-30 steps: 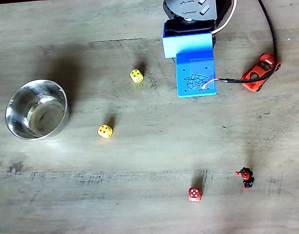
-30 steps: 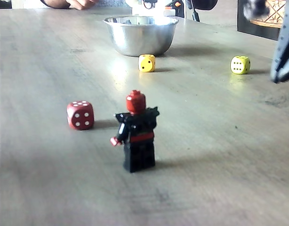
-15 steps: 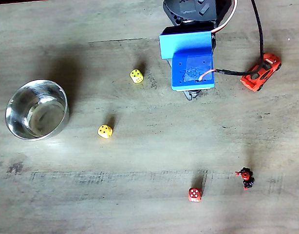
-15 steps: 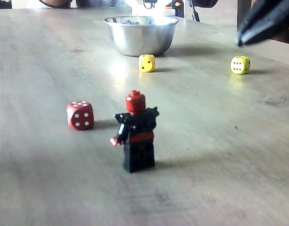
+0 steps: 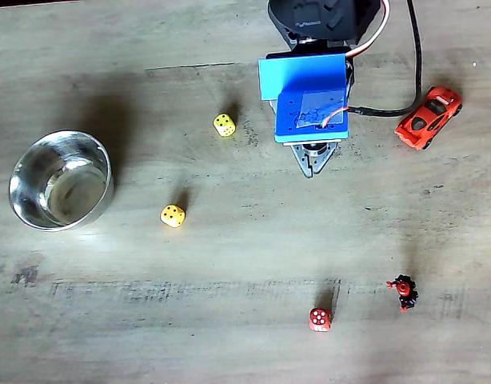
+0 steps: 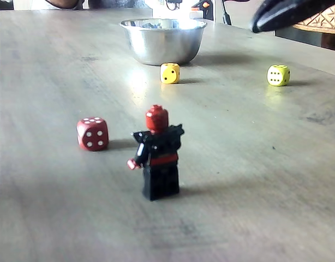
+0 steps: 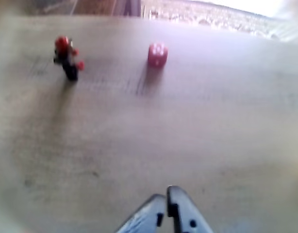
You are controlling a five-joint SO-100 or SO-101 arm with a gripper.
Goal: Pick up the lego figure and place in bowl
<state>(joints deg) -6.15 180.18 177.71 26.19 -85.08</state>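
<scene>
Reach step, nothing grasped: fingers (image 7: pixel 167 201) pressed together and empty, tiny black-and-red lego figure (image 7: pixel 67 58) upright on the wooden worktop (image 7: pixel 197 126) well ahead-left of them; next, open, advance, then carry to round shiny steel bowl (image 5: pixel 60 180).

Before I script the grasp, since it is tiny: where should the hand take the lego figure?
Grip the lego figure across its torso, coming down from above. It stands upright and alone, the red die apart beside it. Arms stick out sideways, so closing front to back probably seats better.
</scene>
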